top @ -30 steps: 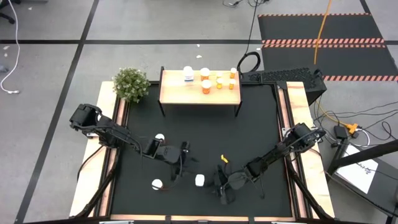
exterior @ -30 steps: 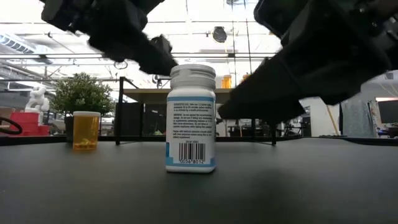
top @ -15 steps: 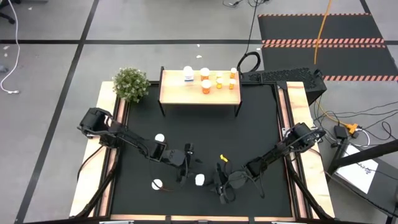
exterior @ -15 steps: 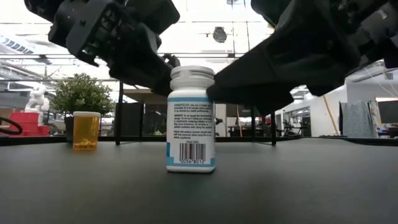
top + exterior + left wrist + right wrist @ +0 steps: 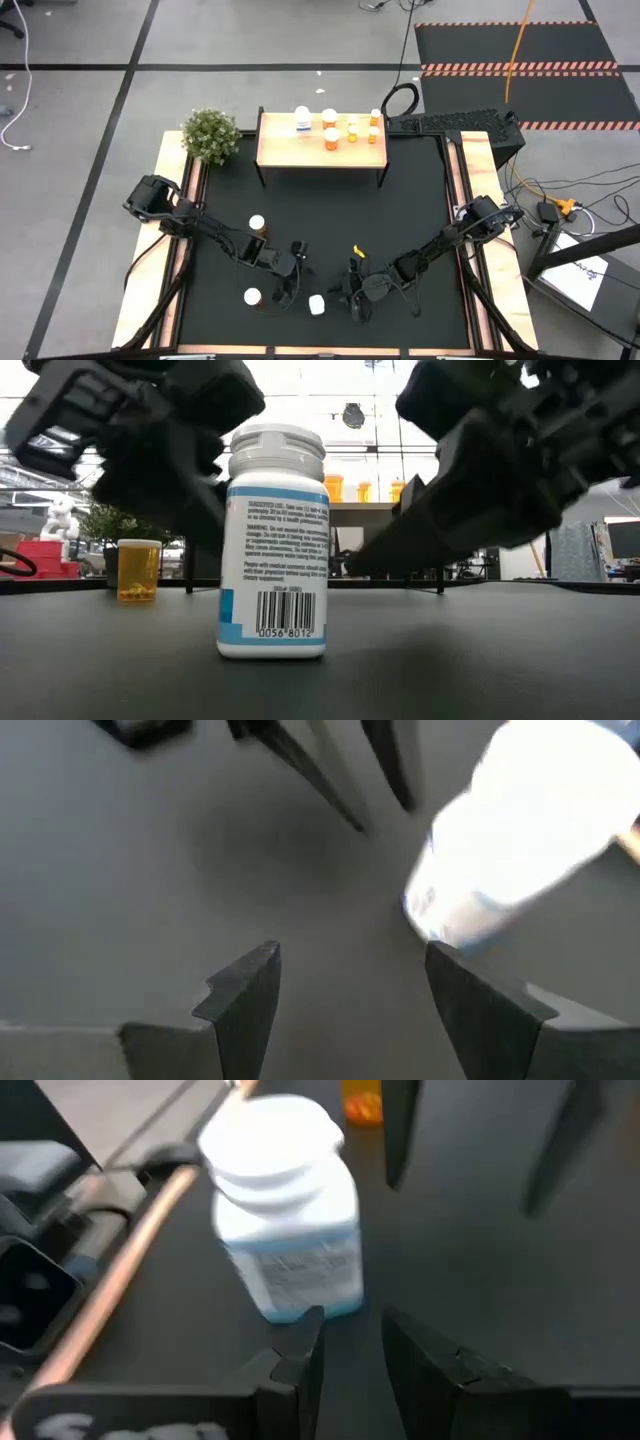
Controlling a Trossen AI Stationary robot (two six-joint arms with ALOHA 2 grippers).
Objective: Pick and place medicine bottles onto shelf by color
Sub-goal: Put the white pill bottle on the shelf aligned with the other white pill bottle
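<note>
Surface: black table mat (image 5: 330,220) between pale wooden side rails; open workshop floor beyond.
Shelf: low light-wood tabletop on thin black legs (image 5: 290,150) at the far edge, carrying 1 white bottle and several orange ones with white caps; small green potted plant (image 5: 211,134) just beside it.
Target bottle: white plastic pill bottle with blue-banded printed label (image 5: 273,555), near the mat's front edge between both grippers.
Axis: long axis vertical, upright on its base, cap up, barcode side facing the low camera.
Left gripper (image 5: 287,283): just beside the white bottle, fingers spread with bare mat between them, holding nothing.
Right gripper (image 5: 352,291): just on the bottle's other side, fingers narrowly parted, nothing pinched.
Other bottles: translucent orange bottle (image 5: 138,569) upright farther back; 1 more white cap (image 5: 257,223) on the mat's left part.
Change: white bottle now closer to the front edge and larger in the low view than half a second ago; both grippers still beside it.
Hard to make out: contact between fingers and bottle, blurred in both wrist views; small yellow item (image 5: 358,250) on the right gripper, unidentifiable.
</note>
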